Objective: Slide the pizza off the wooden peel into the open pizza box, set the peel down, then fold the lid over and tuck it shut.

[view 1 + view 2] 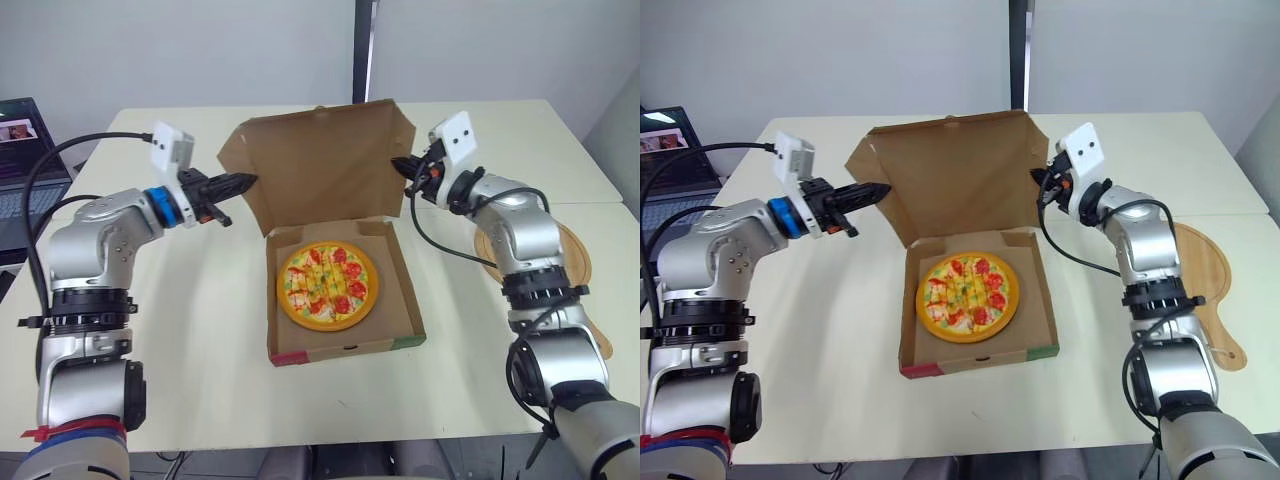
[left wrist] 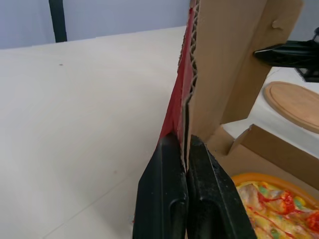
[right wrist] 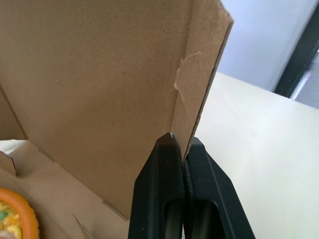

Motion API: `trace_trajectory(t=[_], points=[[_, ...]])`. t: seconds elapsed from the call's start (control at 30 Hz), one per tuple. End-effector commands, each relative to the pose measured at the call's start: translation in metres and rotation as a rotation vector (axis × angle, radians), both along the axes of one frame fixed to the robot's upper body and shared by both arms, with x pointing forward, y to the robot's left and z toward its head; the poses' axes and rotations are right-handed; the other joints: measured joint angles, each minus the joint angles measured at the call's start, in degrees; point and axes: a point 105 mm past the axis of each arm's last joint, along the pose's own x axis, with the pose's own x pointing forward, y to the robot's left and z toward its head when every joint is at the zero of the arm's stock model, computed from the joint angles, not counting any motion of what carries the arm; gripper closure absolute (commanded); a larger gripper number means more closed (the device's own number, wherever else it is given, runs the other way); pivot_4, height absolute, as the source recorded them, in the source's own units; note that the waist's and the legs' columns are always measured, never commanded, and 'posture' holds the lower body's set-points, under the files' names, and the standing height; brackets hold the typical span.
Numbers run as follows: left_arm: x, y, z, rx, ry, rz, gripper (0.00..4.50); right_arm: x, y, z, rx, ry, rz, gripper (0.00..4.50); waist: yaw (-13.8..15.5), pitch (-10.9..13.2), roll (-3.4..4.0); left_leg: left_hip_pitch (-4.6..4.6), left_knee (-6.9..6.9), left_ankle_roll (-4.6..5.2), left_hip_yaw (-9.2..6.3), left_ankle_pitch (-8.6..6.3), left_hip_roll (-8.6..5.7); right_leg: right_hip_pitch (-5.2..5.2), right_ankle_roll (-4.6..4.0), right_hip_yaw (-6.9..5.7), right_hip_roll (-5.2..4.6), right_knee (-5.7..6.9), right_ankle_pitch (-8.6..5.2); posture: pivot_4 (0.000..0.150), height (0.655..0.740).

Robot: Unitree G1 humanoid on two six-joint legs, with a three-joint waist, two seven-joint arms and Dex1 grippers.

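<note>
Both pairs of jaws are clamped on cardboard. The left gripper pinches the lid at its 9 o'clock edge, with the corrugated edge caught between the two black fingers in the left wrist view. The right gripper pinches the narrow side flap at the lid's 3 o'clock edge, one finger on each face of it. The lid stands nearly upright, rising from the 12 o'clock side of the box, its plain brown inner face turned toward the robot. The box sits open in the middle of the table. The pizza lies flat inside the box tray, close to its centre. The peel lies flat on the table at 3 o'clock from the box, well apart from it and partly hidden behind the right arm. A laptop sits off the table's 9 o'clock end.
</note>
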Motion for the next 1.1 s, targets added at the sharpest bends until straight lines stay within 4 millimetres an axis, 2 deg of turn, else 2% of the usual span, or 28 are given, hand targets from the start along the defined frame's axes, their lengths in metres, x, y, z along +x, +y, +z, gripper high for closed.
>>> trace_trajectory(t=[0.03,0.27,0.47,0.67,0.9,1.1], points=[[-0.001,-0.023,0.013,0.02,-0.042,-0.031,4.5,-0.015,-0.013,0.03,0.009,-0.11,-0.077,4.45,-0.06,0.0,0.0,0.0,0.0,0.0,0.0,0.0,0.0,-0.02,0.0,0.01,0.0,0.03,0.0,0.15,0.74],[0.01,-0.058,0.027,-0.022,-0.046,-0.068,4.5,-0.03,-0.021,0.035,-0.021,-0.124,-0.179,4.45,0.08,0.0,-0.01,0.0,0.03,0.01,0.05,0.0,-0.02,-0.03,0.0,0.04,-0.01,0.07,0.0,0.15,0.74],[0.012,-0.082,0.03,-0.025,-0.043,-0.149,4.5,-0.031,-0.031,0.038,-0.033,-0.122,-0.251,4.45,-0.08,-0.01,-0.01,-0.01,0.02,0.01,0.06,0.01,-0.04,-0.03,0.0,0.04,-0.02,0.08,0.01,0.15,0.74],[0.014,-0.093,0.032,-0.027,-0.049,-0.173,4.5,-0.032,-0.034,0.039,-0.039,-0.125,-0.274,4.45,-0.05,-0.01,-0.01,-0.01,0.02,0.01,0.06,0.01,-0.06,-0.03,0.0,0.04,-0.03,0.07,0.01,0.15,0.74],[-0.005,-0.094,0.031,-0.042,-0.031,-0.189,4.5,-0.048,-0.036,0.045,-0.035,-0.136,-0.279,4.45,-0.05,-0.01,-0.01,-0.02,0.02,0.01,0.06,0.01,-0.05,-0.04,0.0,0.05,-0.04,0.08,0.01,0.15,0.74],[-0.02,-0.092,0.03,-0.051,-0.006,-0.185,4.5,-0.062,-0.033,0.036,-0.022,-0.092,-0.279,4.45,0.01,-0.02,-0.02,-0.02,0.05,0.01,0.07,0.01,-0.05,-0.03,0.0,0.07,-0.04,0.13,0.01,0.15,0.74]])
